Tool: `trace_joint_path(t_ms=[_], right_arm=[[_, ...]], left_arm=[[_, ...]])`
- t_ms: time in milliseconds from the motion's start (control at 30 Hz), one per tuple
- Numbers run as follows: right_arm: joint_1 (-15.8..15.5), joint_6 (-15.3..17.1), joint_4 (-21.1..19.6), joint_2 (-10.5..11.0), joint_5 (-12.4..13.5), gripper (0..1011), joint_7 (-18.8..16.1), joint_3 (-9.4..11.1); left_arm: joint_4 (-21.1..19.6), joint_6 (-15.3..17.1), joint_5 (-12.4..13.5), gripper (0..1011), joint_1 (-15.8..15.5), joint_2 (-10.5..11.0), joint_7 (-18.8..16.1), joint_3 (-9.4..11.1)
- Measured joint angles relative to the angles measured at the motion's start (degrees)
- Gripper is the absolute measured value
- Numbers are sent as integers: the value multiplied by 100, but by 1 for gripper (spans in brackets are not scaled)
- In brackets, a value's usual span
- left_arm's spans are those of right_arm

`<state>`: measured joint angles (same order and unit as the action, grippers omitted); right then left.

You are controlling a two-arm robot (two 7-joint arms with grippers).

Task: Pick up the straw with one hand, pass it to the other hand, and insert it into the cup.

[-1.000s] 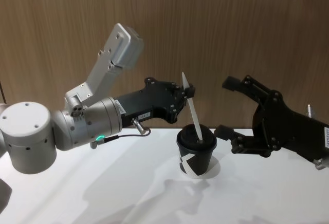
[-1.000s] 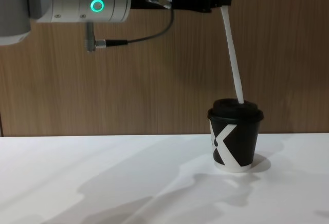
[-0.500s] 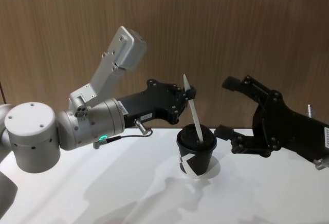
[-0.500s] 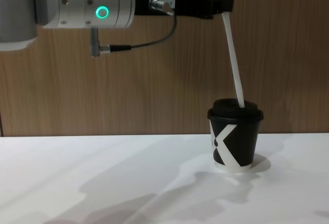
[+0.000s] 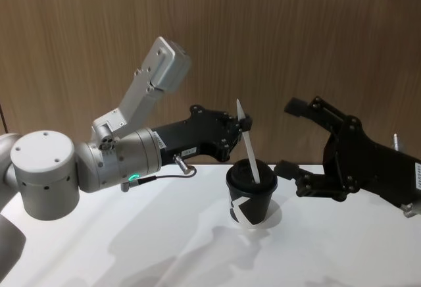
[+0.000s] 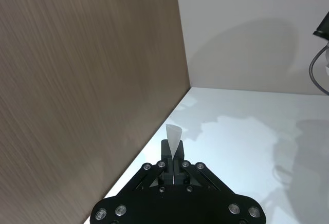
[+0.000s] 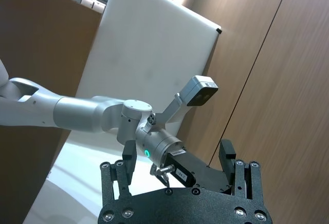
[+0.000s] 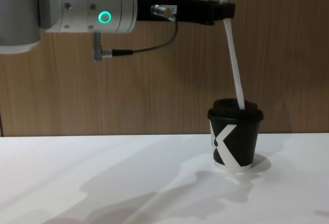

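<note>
The black cup [image 5: 251, 201] with its white K mark stands on the white table, also seen in the chest view [image 8: 234, 142]. The white straw [image 5: 248, 149] leans over it, its lower end in the domed lid. My left gripper [image 5: 245, 124] is shut on the straw near its upper end, above and just left of the cup; the chest view shows the same grip [image 8: 226, 11] on the straw [image 8: 234, 59]. In the left wrist view the straw's tip [image 6: 174, 137] sticks out between the fingers. My right gripper [image 5: 284, 139] hangs open just right of the cup, holding nothing.
A brown wood-grain wall [image 5: 296, 37] rises right behind the cup. The white table [image 5: 164, 234] spreads bare toward the front and left. A dark cable [image 8: 139, 49] loops under the left wrist with its green ring [image 8: 105, 17].
The left gripper has sunk a little with the straw, and the left wrist has drifted slightly right. The cup and the right gripper have stayed put.
</note>
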<state>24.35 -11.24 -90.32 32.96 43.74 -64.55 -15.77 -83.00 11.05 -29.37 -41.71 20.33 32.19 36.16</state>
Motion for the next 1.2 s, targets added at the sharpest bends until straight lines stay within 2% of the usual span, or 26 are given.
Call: trace_joint_path(t_ms=[500,633,667,733,767,833,867,933,1200], right_arm=[[0,0,0,0,0,1001,0,0],[0,0,0,0,0,1001,0,0],[0,0,0,0,0,1001,0,0],[0,0,0,0,0,1001,0,0],[0,0,0,0,0,1001,0,0],[0,0,0,0,0,1001,0,0],[0,0,0,0,0,1001,0,0],[0,0,0,0,0,1001,0,0],[0,0,0,0,0,1001,0,0]], left_arm=[[82,6,22,25,-32,-21,21,43],[90,5,30,116,-34,-23,23,46],[93,5,33,168,-35,-24,23,48],[97,5,35,196,-36,-24,24,49],[99,5,37,258,-37,-25,25,50],[102,5,40,295,-38,-26,26,51],[102,5,40,356,-38,-26,26,51],[105,4,42,389,-39,-27,27,53],[110,0,48,662,-44,-31,27,56]])
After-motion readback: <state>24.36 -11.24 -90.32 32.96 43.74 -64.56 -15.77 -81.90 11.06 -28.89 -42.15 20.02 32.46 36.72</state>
